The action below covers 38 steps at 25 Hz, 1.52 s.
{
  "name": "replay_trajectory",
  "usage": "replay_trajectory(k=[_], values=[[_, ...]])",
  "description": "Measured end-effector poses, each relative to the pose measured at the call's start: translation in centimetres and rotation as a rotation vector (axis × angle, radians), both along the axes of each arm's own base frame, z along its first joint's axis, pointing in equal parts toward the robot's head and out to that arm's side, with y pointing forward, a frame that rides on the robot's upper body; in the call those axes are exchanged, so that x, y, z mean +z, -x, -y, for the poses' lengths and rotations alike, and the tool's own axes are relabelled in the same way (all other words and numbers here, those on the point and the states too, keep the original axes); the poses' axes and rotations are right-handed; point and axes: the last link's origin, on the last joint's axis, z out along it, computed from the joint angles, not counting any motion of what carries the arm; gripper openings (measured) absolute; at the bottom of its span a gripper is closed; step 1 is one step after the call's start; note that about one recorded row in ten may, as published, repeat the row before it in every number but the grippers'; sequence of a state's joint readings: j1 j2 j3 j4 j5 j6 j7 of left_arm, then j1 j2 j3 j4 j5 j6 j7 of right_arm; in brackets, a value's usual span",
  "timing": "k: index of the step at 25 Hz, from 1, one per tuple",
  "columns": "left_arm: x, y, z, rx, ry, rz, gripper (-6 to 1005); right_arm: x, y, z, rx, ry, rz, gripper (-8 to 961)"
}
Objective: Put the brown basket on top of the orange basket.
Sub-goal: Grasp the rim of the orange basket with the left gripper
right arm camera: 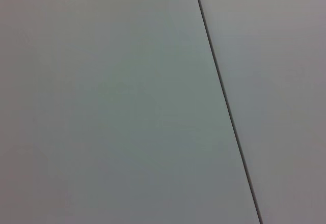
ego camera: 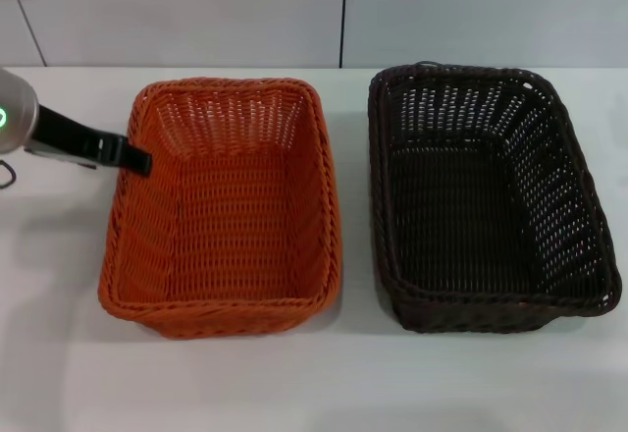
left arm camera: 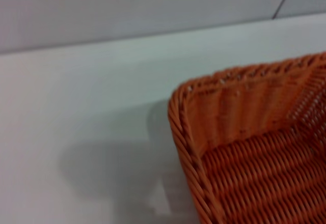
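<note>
The orange basket stands on the white table, left of centre in the head view. The brown basket stands beside it on the right, a small gap between them, both upright and empty. My left gripper reaches in from the left, its black fingertips at the orange basket's left rim near the far corner. The left wrist view shows that corner of the orange basket and the arm's shadow on the table. My right gripper is out of view; its wrist view shows only a pale wall.
The white table runs across the view. A pale wall with a dark vertical seam stands behind the baskets.
</note>
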<state>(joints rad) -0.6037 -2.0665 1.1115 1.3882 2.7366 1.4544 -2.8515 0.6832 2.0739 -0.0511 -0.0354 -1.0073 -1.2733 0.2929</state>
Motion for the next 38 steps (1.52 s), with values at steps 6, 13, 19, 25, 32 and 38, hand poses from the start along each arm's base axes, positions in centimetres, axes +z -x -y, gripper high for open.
replay_trajectory(k=[6, 13, 19, 25, 32, 38], values=[[-0.5, 0.8, 0.1, 0.017, -0.005, 0.028, 707, 0.0, 0.0, 0.0, 0.001, 0.001, 0.002, 594], [-1.2, 1.9, 0.0, 0.052, 0.002, 0.034, 676, 0.1, 0.0, 0.0, 0.001, 0.000, 0.005, 591], [-1.9, 2.4, -0.1, 0.059, 0.014, 0.033, 655, 0.1, -0.1, 0.0, 0.000, -0.001, 0.007, 588], [-2.8, 2.6, -0.2, 0.070, 0.037, 0.041, 633, 0.2, -0.2, 0.1, -0.004, -0.001, 0.006, 585], [-3.0, 2.6, -0.3, 0.061, 0.045, 0.034, 608, 0.2, -0.4, 0.2, -0.010, -0.007, 0.002, 582], [-3.3, 2.4, -0.2, 0.043, 0.064, 0.018, 539, 0.3, -0.4, 0.2, -0.012, -0.010, -0.001, 579]])
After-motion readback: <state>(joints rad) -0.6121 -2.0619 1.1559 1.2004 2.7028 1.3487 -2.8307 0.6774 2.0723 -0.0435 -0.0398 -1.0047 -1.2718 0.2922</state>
